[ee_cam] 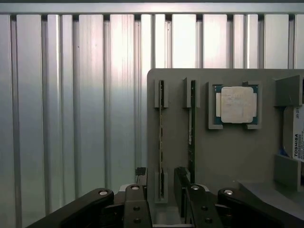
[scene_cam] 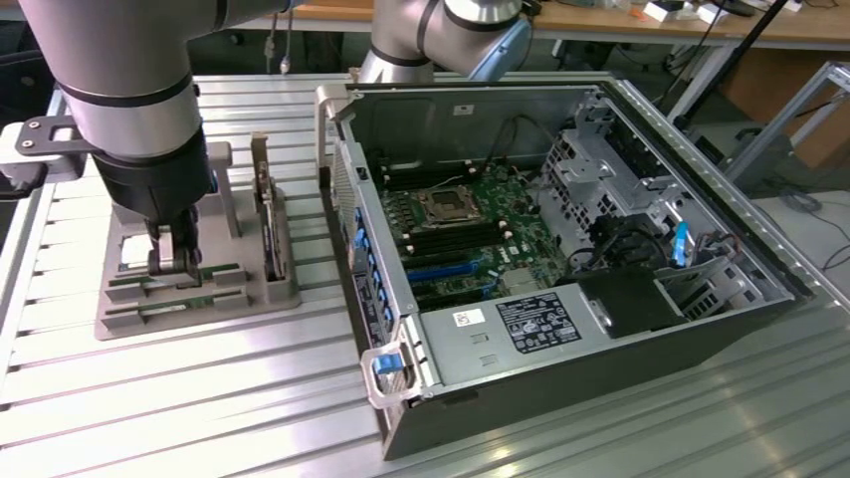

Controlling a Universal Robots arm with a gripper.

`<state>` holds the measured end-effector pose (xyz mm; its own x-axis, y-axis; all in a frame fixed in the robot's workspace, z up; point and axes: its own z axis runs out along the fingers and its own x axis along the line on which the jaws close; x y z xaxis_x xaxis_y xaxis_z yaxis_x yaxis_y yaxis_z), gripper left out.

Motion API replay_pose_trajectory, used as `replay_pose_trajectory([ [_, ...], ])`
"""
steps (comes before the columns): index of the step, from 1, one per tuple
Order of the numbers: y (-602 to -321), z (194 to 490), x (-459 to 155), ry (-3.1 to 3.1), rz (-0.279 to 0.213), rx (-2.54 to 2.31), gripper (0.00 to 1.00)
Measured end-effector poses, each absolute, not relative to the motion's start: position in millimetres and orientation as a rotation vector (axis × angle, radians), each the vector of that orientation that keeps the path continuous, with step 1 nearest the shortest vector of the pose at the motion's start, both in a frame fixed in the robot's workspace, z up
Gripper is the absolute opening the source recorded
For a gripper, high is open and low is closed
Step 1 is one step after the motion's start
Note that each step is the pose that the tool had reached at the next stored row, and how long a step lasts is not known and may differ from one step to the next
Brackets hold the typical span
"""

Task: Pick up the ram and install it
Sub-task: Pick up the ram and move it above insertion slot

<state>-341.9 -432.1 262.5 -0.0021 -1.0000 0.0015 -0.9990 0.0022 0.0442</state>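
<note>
Two thin green ram sticks stand on edge in slots of a grey holder (ee_cam: 223, 156). One ram stick (ee_cam: 161, 137) runs between my fingers, the other (ee_cam: 192, 128) lies just beside it. My gripper (ee_cam: 161, 206) is open, with a black finger (ee_cam: 137, 204) on one side of the first stick's near end and the other finger (ee_cam: 191, 202) on the other side. In the exterior view the gripper (scene_cam: 174, 261) reaches down into the holder (scene_cam: 199, 299) at that view's left. The open computer case (scene_cam: 558, 299) with its motherboard (scene_cam: 465, 224) lies to the exterior view's right.
A processor chip (ee_cam: 236, 104) sits in a pocket of the holder, and a labelled hard drive (ee_cam: 297, 137) stands at its far side (scene_cam: 274, 229). The holder and case rest on a ribbed aluminium table (scene_cam: 199, 398). The case's metal wall (scene_cam: 348, 199) rises close to the holder.
</note>
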Motion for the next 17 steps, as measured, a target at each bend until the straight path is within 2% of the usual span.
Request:
replay_pose_trajectory([
  [17, -432.5, 254.3, -351.8, -2.201, -0.046, 2.196, 0.36],
])
